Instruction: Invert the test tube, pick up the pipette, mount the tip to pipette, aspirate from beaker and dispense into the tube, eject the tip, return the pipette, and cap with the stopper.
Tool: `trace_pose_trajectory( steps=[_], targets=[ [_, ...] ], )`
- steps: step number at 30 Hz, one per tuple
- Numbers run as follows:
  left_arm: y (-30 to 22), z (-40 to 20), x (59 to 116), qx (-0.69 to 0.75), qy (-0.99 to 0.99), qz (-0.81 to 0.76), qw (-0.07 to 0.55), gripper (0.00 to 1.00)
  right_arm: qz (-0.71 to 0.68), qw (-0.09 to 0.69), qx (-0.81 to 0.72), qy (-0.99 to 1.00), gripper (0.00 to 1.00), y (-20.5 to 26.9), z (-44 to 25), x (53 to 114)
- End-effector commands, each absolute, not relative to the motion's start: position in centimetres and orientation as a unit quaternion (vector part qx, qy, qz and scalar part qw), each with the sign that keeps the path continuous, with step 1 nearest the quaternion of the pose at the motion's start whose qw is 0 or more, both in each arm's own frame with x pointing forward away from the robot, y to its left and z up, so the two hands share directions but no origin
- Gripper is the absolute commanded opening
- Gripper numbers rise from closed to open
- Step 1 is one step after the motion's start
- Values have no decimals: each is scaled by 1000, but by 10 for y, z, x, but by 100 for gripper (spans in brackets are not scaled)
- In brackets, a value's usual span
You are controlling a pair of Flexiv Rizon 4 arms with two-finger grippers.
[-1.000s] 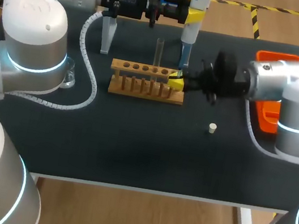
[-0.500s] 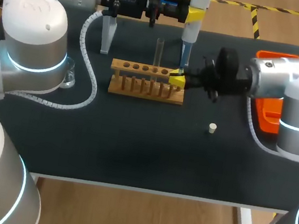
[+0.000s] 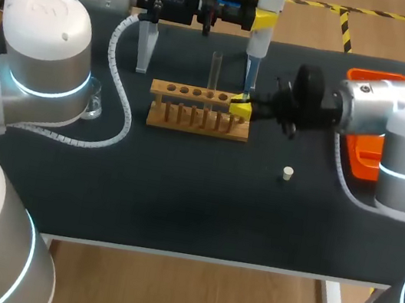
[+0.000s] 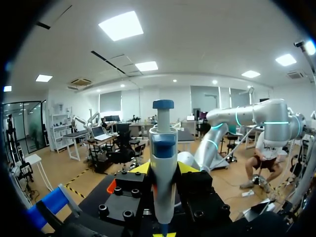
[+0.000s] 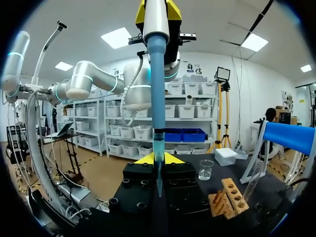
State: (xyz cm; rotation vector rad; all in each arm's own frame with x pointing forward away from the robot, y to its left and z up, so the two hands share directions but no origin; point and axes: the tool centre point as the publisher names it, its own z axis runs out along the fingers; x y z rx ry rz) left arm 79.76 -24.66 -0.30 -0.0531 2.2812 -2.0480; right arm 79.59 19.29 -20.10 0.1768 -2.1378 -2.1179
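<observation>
Right hand (image 3: 240, 105) tight around pipette tip (image 5: 158, 147), just beside wooden rack (image 3: 197, 93).

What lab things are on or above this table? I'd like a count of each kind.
pipette: 1
pipette tip: 1
test tube: 1
wooden rack: 1
beaker: 1
stopper: 1
orange tray: 1
pipette stand: 1
Total: 8
</observation>
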Motion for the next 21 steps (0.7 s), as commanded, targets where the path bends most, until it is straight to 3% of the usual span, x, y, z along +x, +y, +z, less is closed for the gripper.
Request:
trace_pose_trajectory(
  steps=[1,21],
  targets=[
    [-247,-5,797,-18,743,-668,38,0,-702,61,57,-708,0,193,-197,793],
    [-247,-5,797,-18,743,-668,38,0,-712,39,67,-698,0,196,-177,802]
  ],
)
